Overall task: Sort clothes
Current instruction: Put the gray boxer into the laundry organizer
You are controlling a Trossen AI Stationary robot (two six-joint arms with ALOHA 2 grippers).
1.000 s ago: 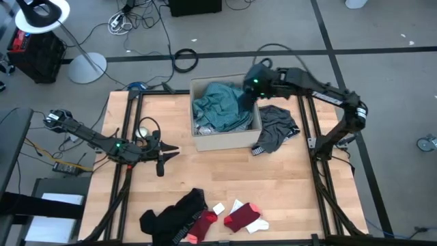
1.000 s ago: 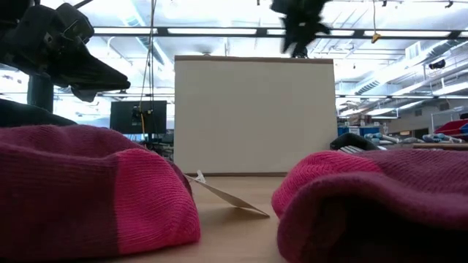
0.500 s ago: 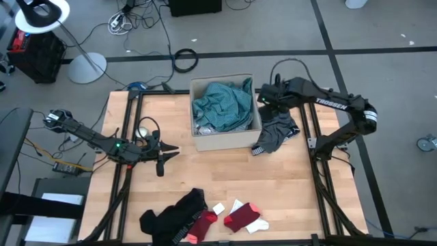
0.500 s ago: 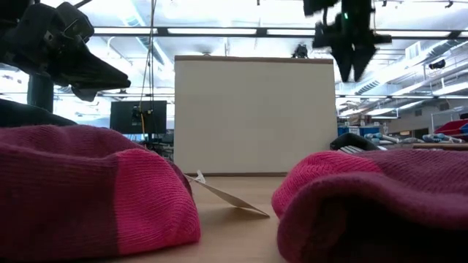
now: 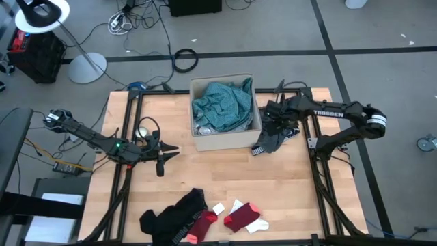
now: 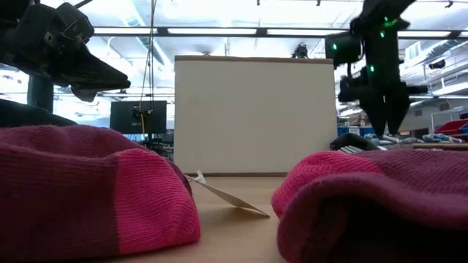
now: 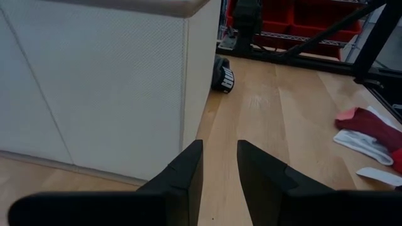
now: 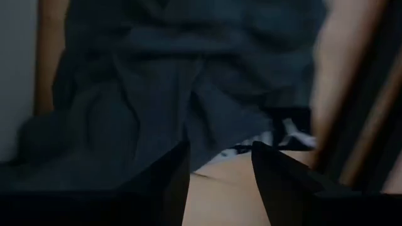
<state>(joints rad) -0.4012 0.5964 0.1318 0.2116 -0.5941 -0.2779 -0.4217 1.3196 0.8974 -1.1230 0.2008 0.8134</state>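
Since the earlier frame the right gripper point(image 5: 276, 120) moved from over the box point(image 5: 223, 141) down to the crumpled dark grey garment point(image 5: 275, 136) directly under its spread fingers. Left gripper point(image 5: 164, 152) waits, slightly spread. Teal cloth point(image 5: 220, 104) fills the box.

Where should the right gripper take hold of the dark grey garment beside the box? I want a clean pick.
Probably at the bunched folds in the middle of the dark grey garment, coming straight down. It lies crumpled on the table right of the cardboard box, and the open right gripper hovers above it.
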